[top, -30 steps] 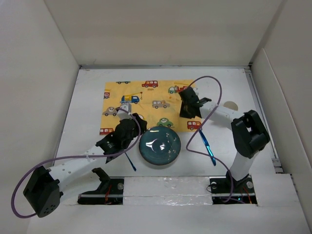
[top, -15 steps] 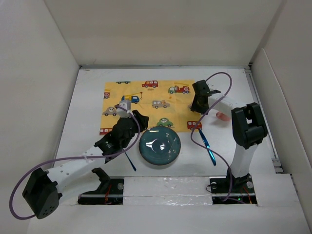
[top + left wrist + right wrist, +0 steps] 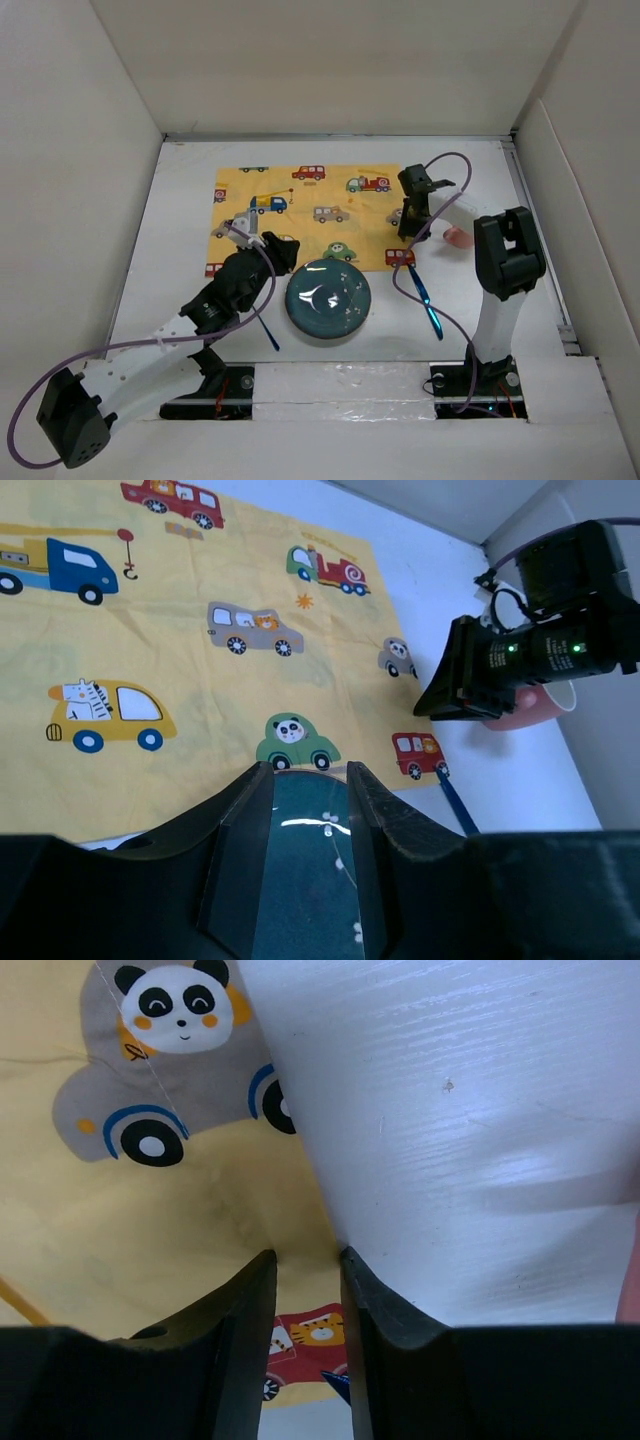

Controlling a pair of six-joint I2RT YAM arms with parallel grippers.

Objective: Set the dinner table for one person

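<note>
The white bench (image 3: 180,200) spreads across the floor of the walled enclosure, carrying everything else. At its left, the left arm reaches in from the near edge, and the left claw (image 3: 283,245) hangs over the near edge of the yellow car-printed cloth (image 3: 310,205). Its wrist view shows the fingers (image 3: 258,800) slightly spread with nothing between them, framing the rim of the dark teal plate (image 3: 328,298) below. A thin blue utensil (image 3: 268,332) lies on the bare bench just left of that plate, partly under the arm. The plate sits on the bench, its far rim at the cloth's near edge. The cloth lies flat farther back, near the middle of the bench.

The right claw (image 3: 408,228) points down at the cloth's right edge. In its wrist view the two fingers (image 3: 255,1290) stand a narrow gap apart, astride that edge, with cloth to one side and white bench to the other. A second blue utensil (image 3: 425,298) lies on the bench right of the plate. A pink cup (image 3: 458,236) stands just right of the right claw.
</note>
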